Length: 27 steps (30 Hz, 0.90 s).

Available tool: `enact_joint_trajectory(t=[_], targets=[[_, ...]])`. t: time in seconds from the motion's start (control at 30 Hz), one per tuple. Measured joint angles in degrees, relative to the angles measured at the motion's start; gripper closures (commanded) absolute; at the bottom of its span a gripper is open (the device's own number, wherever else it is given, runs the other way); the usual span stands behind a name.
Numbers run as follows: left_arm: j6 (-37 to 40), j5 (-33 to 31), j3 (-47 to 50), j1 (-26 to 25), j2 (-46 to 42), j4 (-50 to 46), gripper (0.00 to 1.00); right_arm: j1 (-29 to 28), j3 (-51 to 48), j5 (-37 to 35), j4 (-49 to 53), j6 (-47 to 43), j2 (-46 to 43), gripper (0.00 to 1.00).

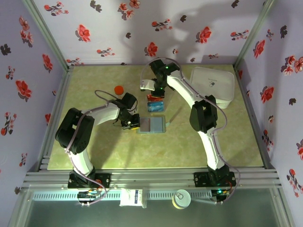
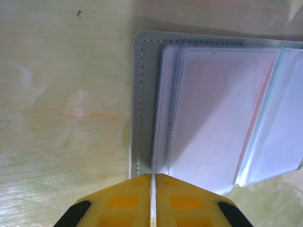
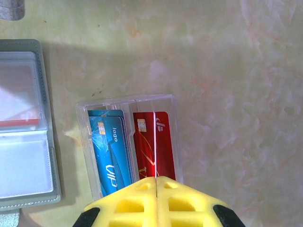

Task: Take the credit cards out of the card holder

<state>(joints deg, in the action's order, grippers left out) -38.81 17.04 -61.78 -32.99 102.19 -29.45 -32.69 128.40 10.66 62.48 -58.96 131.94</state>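
Observation:
The card holder (image 1: 152,124) lies open on the table, pale sleeves up (image 2: 213,113). My left gripper (image 2: 153,175) is at its left edge, shut on a thin clear sleeve of the holder (image 1: 129,124). Just beyond the holder stands a clear plastic tray (image 3: 128,142) with blue credit cards (image 3: 110,151) in its front slot and a red card (image 3: 163,142) in its back slot. My right gripper (image 3: 156,178) hangs over the back slot, shut on a card seen edge-on as a thin line (image 3: 155,142). In the top view the right gripper (image 1: 152,95) is above the tray (image 1: 155,105).
A big white rounded box (image 1: 214,84) sits at the back right. A small red round object (image 1: 119,89) lies at the back left. Flowered walls close in the table on three sides. The holder (image 3: 23,127) shows a red strip in its left pocket.

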Motion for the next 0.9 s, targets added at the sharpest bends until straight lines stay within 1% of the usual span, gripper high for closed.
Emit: enact_joint_trajectory(t=[0.07,0.13,0.47,0.6,0.73,0.9], targets=[[0.0,0.0,0.0,0.0,0.0,0.0,0.9,0.0,0.2,0.0,0.0,0.0,0.2,0.9],[0.0,0.0,0.0,0.0,0.0,0.0,0.9,0.0,0.2,-0.3,-0.1,0.1,0.4,0.87],[0.0,0.0,-0.3,0.2,0.0,-0.3,0.9,0.0,0.1,-1.9,-1.5,1.1,0.5,0.86],[0.0,0.0,-0.3,0.3,0.0,-0.3,0.9,0.0,-2.3,-2.4,-3.3,3.3,-0.2,0.85],[0.0,0.0,-0.3,0.3,0.0,-0.4,0.9,0.0,-7.5,-2.8,-6.3,8.6,-2.6,0.85],[0.0,0.0,-0.3,0.3,0.0,-0.2,0.9,-0.3,-16.9,-3.1,-13.0,21.8,-8.3,0.83]])
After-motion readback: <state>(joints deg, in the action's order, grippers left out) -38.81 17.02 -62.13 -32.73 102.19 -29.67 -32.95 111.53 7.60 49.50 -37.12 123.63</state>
